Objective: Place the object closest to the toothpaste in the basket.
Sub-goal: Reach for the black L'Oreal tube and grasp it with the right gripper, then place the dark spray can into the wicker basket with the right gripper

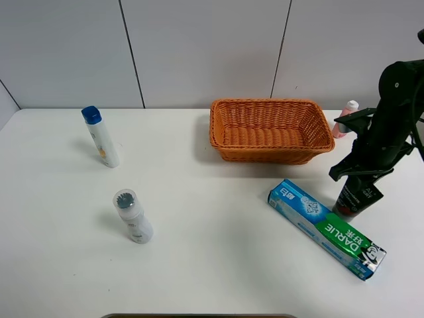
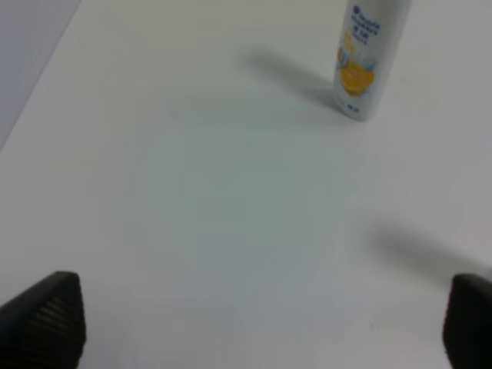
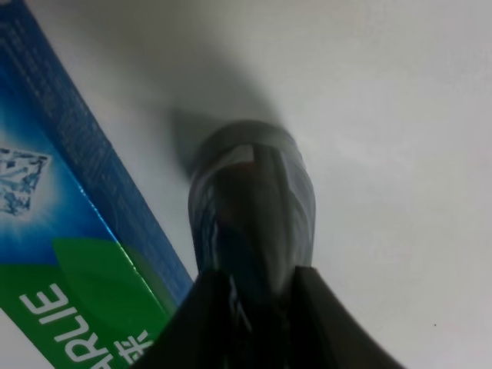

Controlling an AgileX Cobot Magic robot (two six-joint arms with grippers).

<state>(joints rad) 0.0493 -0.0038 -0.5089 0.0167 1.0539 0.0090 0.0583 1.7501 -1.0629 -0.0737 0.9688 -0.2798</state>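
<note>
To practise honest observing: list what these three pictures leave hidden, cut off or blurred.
Dark bottle: top hidden under the right gripper, high view; label blurred, right wrist view.
Pink bottle: partly behind the right gripper, high view.
Toothpaste: cut by frame edges, right wrist view.

Back of the table (image 1: pixel 199 278), right of centre: the basket (image 1: pixel 271 129), a small bottle (image 1: pixel 344 118) just to its right. In front, the toothpaste box (image 1: pixel 326 228) lies slantwise, a standing bottle (image 1: pixel 356 197) just beside it. Far left, a tall bottle (image 1: pixel 101 137); nearer us, a short bottle (image 1: pixel 132 216).
</note>
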